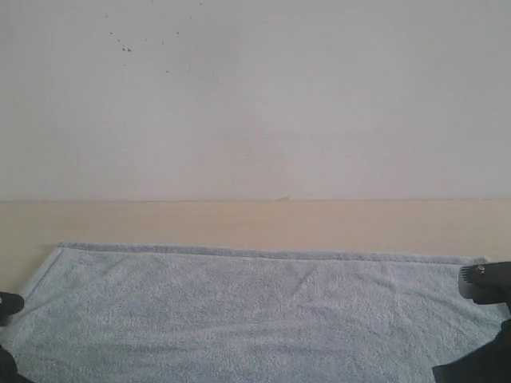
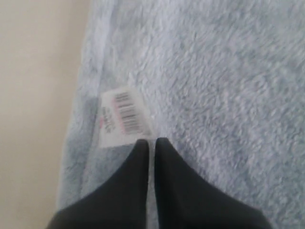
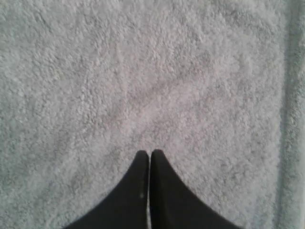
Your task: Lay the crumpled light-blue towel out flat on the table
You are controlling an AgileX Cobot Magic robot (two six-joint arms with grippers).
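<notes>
The light-blue towel (image 1: 255, 311) lies spread out and nearly smooth on the beige table (image 1: 239, 223), its far hem straight. My left gripper (image 2: 151, 140) is shut with nothing between its fingers, tips just beside the towel's white barcode tag (image 2: 121, 117) near the hemmed edge. In the exterior view only a dark bit of the left arm (image 1: 8, 305) shows at the towel's left edge. My right gripper (image 3: 150, 152) is shut and empty over the plain terry of the towel (image 3: 143, 71), near its right hem (image 3: 290, 95). Part of the right arm (image 1: 485, 283) shows at the towel's right end.
A white speckled wall (image 1: 255, 96) rises behind the table. A strip of bare table runs between the towel's far hem and the wall, and bare table (image 2: 33, 95) lies beside the towel's left edge.
</notes>
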